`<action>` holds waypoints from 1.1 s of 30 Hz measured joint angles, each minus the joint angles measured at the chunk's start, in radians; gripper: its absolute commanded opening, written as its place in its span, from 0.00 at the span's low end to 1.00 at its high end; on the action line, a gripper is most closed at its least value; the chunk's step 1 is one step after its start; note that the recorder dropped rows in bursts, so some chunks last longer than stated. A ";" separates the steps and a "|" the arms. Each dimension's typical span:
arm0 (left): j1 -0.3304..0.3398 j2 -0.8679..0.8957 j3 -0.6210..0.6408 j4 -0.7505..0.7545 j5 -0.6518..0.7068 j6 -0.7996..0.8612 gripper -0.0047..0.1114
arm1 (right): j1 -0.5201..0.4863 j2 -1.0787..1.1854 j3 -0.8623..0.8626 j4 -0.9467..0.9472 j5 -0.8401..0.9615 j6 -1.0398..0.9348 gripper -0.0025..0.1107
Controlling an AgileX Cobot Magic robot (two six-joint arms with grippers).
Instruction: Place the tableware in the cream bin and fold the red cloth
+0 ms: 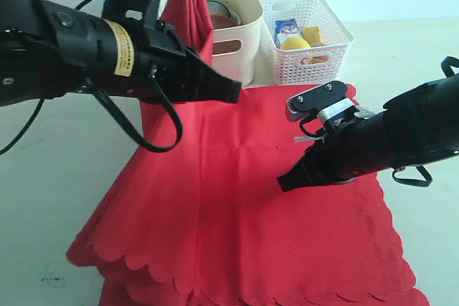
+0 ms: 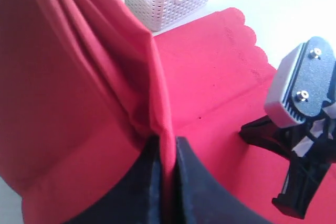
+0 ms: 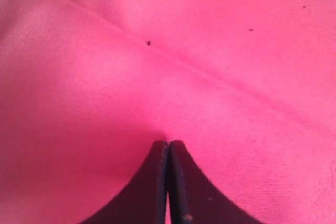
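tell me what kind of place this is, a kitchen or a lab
Likely a robot lab bench set up like a dining table: a left arm and right arm over a red cloth, a plain pale table, a cream bin beside a white basket.

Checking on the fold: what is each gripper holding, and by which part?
The left gripper pinches a raised fold of the red cloth. The right gripper is shut, tips on the flat cloth; it holds nothing.
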 measured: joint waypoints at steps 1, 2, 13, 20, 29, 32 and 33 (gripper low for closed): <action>-0.009 0.012 -0.012 -0.004 0.005 0.000 0.04 | 0.000 0.000 0.000 0.002 0.000 0.002 0.02; -0.017 0.020 -0.021 -0.004 0.012 0.000 0.04 | 0.000 -0.005 0.000 0.002 0.000 0.002 0.02; -0.095 0.039 -0.216 -0.034 0.164 0.058 0.04 | 0.000 -0.269 0.056 0.004 -0.283 0.004 0.02; -0.101 0.118 -0.309 -0.109 0.180 0.119 0.04 | 0.000 -0.474 0.086 0.009 -0.639 0.055 0.02; -0.164 0.264 -0.480 -0.172 0.205 0.183 0.04 | 0.000 -0.552 0.114 0.009 -0.698 0.090 0.02; -0.170 0.314 -0.547 -0.179 0.209 0.187 0.04 | 0.000 -0.553 0.121 0.004 -0.700 0.111 0.02; -0.170 0.335 -0.570 -0.179 0.209 0.187 0.04 | 0.000 -0.554 0.121 0.002 -0.702 0.117 0.02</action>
